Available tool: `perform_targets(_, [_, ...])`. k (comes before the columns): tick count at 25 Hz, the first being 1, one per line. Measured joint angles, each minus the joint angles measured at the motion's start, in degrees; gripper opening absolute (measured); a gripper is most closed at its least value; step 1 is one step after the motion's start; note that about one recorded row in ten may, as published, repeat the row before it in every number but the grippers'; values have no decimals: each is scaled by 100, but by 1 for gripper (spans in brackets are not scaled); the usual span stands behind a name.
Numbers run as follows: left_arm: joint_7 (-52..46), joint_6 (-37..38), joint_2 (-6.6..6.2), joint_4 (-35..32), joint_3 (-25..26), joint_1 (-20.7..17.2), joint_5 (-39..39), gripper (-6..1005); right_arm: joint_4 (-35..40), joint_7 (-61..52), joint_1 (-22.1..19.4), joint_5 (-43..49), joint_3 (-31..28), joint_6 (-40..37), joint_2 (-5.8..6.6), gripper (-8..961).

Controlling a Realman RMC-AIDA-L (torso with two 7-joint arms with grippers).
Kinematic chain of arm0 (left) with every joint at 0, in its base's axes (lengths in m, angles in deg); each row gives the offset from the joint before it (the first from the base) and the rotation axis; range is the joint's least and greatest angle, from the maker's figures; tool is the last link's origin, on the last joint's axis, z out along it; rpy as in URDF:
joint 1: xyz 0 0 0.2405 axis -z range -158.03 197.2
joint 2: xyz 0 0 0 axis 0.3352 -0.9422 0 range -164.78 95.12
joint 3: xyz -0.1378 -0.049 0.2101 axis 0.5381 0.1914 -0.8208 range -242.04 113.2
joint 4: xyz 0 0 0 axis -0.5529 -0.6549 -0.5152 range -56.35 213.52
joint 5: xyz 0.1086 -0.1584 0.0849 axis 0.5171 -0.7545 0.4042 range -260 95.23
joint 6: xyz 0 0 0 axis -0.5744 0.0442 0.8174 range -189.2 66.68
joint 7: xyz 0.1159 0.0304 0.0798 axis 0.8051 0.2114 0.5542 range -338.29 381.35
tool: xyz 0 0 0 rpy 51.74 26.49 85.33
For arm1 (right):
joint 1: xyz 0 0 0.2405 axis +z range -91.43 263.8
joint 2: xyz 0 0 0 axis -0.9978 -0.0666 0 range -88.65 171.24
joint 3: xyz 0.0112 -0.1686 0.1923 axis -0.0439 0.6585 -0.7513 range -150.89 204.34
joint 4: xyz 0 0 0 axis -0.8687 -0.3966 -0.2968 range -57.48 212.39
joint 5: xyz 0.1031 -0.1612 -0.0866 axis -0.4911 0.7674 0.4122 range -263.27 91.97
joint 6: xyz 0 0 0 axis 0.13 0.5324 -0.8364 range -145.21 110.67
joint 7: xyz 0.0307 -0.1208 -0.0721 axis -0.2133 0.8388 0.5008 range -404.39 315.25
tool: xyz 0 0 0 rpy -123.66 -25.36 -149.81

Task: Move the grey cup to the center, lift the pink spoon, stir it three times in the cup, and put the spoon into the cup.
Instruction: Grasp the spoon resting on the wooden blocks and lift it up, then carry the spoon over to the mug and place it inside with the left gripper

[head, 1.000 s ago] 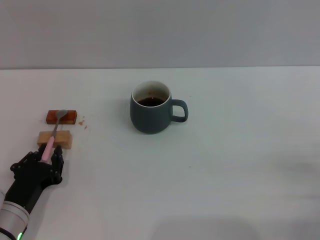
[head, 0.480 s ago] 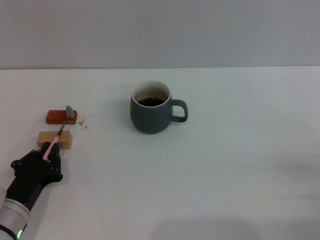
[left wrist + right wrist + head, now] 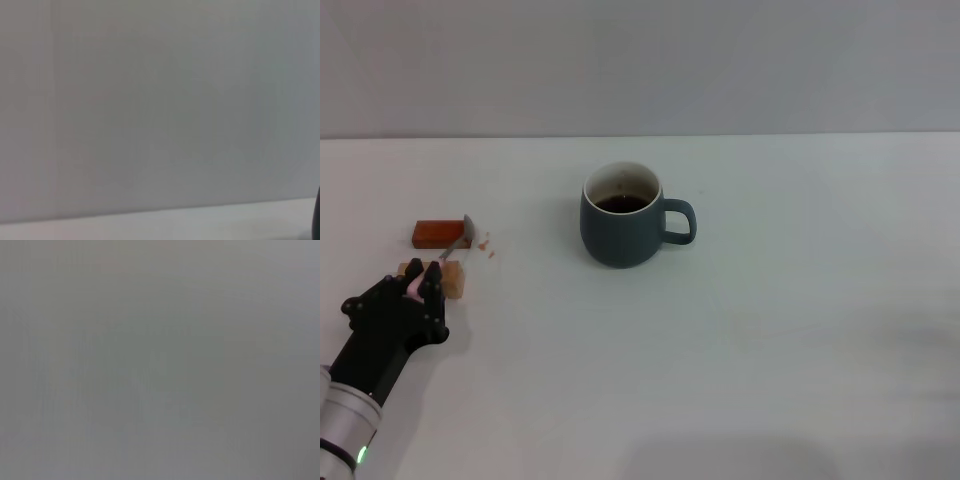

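The grey cup [image 3: 622, 226] stands near the middle of the white table, handle to the right, dark liquid inside. At the left, my left gripper [image 3: 417, 284] is shut on the pink spoon [image 3: 448, 250]: the pink handle sits among the black fingers, and the grey neck and bowl rise up and to the right, off the blocks. The bowl hangs by the right end of the red-brown block [image 3: 440, 233]. The right gripper is out of view. The left wrist view shows grey wall and a strip of white table; the right shows only blank grey.
A tan block [image 3: 452, 279] lies just ahead of the left gripper, partly hidden by it. A few small crumbs [image 3: 486, 245] lie right of the red-brown block. The table's far edge meets a grey wall.
The spoon has come up off the two blocks, its bowl shifting right and tilting. My left gripper has moved forward and up with the handle held in it. The cup has not moved.
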State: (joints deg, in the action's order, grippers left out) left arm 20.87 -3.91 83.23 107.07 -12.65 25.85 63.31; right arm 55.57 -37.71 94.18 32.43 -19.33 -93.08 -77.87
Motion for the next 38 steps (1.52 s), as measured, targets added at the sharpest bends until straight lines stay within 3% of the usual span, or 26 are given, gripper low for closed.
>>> perform_targets(11, [90, 15, -42, 223, 7, -28, 9, 147, -36, 0, -35, 1, 0, -11, 6, -2])
perform_targets(16, [60, -30, -174, 523, 30, -56, 148, 147, -44, 0, -33, 4, 0, -14, 8, -1])
perform_targets(17, [31, -141, -255, 727, 51, -93, 249, 147, -45, 0, -26, 4, 0, -14, 8, -1])
perform_targets(19, [27, -200, -290, 817, 56, -110, 269, 147, -46, 0, -23, 4, 0, -14, 8, -1])
perform_targets(20, [21, -502, -426, 1181, 60, -181, 286, 147, -51, 0, -21, 4, 0, -14, 8, -1])
perform_targets(22, [21, -644, -492, 1355, 63, -210, 292, 147, -53, 0, -18, 4, 0, -14, 8, -1])
perform_targets(25, [18, -1142, -775, 2147, 77, -400, 372, 147, -54, 0, -6, 4, 0, -14, 8, -1])
perform_targets(27, [11, -1259, -841, 2326, 92, -443, 413, 147, -60, 0, 2, 4, 0, -14, 8, -1])
perform_targets(28, [-8, -1612, -991, 2765, 156, -547, 550, 147, -60, 0, 2, 4, 0, -14, 8, -1])
perform_targets(29, [-8, -1612, -991, 2765, 156, -547, 550, 147, -67, 0, 5, 4, 1, -14, 8, -1])
perform_targets(30, [-30, -2007, -1128, 3230, 243, -639, 714, 147, -78, 0, 8, 4, 0, -14, 8, -1])
perform_targets(31, [-30, -2007, -1128, 3230, 243, -639, 714, 147, -78, 0, 8, 4, 0, -14, 8, -1])
perform_targets(38, [-753, -2908, -1435, 4229, 452, -742, 1479, 147, -114, 0, -8, -17, -25, -13, 8, 0])
